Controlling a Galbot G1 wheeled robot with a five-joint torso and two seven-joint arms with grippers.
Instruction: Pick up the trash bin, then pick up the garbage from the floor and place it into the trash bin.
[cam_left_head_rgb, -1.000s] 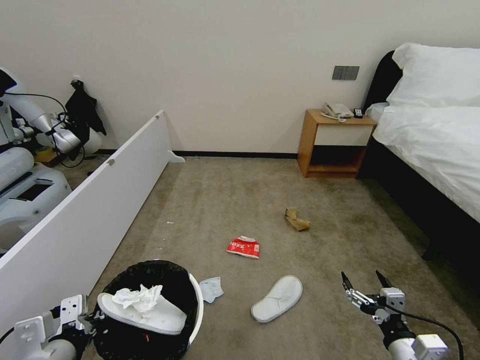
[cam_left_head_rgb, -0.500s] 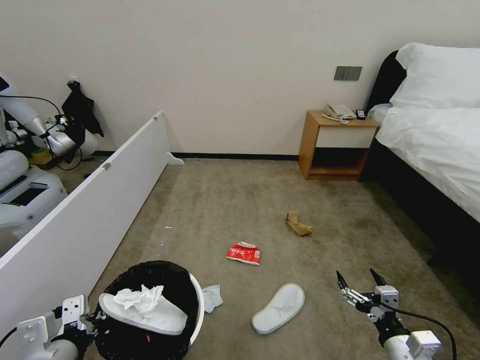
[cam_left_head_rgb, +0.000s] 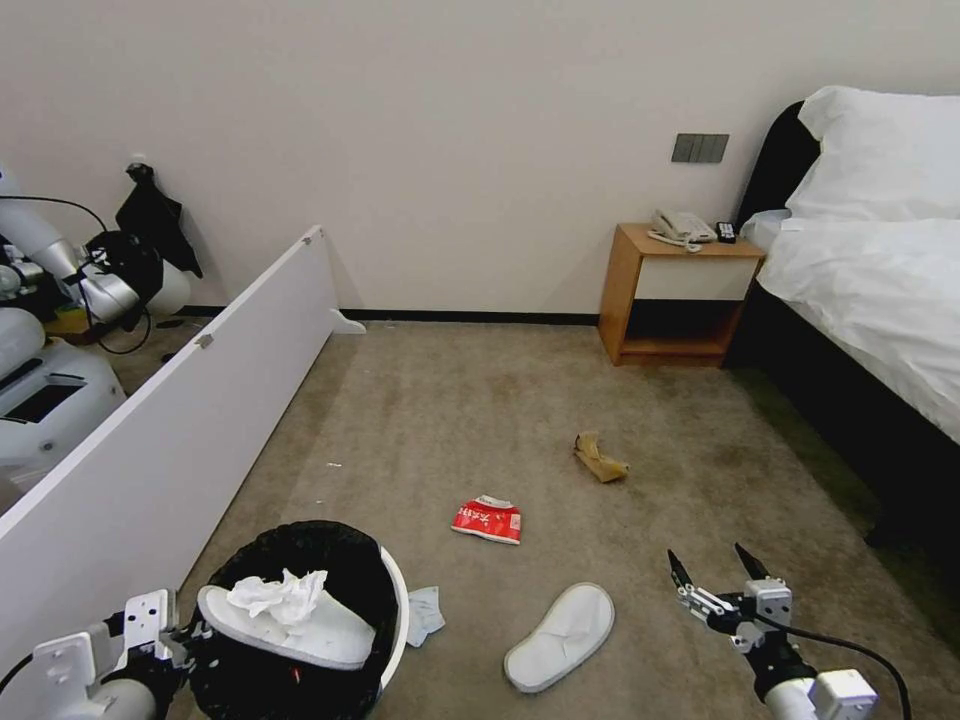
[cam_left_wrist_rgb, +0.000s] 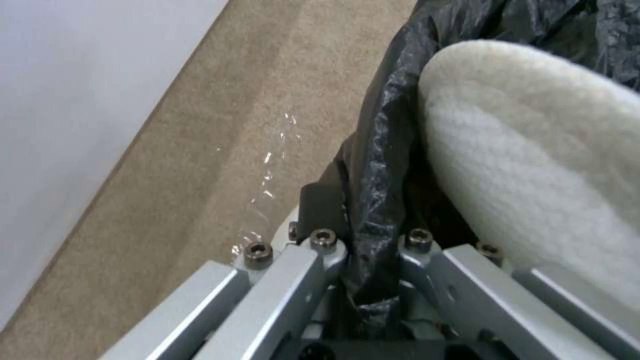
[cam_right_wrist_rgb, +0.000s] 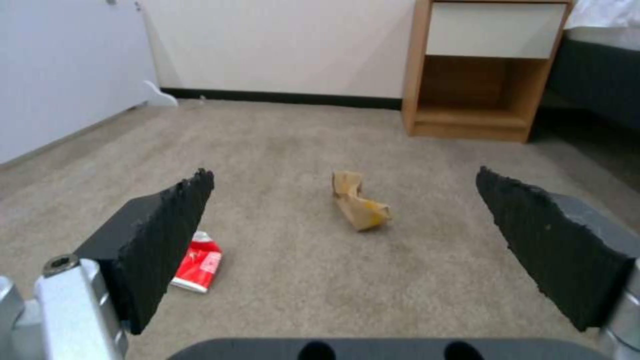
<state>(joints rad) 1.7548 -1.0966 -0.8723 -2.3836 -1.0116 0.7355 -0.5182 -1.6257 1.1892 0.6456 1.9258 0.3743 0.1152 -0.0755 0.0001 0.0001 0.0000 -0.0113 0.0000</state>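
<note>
We hold the round white plastic trash bin lined with a black bag (cam_left_head_rgb: 300, 620) at our lower left, our left tool (cam_left_head_rgb: 165, 640) clamped on its rim with the bag pinched between the fingers, as the left wrist view shows; carried this way, the bin travels with us to each piece of litter. Inside it lie a white fabric slipper (cam_left_head_rgb: 285, 625) and a crumpled white tissue (cam_left_head_rgb: 275, 597). Our right tool (cam_left_head_rgb: 720, 585) hangs low over the beige-brown carpet floor (cam_left_head_rgb: 450, 420), spread wide and empty, just beside the second white slipper (cam_left_head_rgb: 560, 637). Farther ahead lie a red snack packet (cam_left_head_rgb: 488, 520) and a crumpled brown paper bag (cam_left_head_rgb: 598, 458), and a pale scrap (cam_left_head_rgb: 425, 612) lies on the floor beside the bin.
</note>
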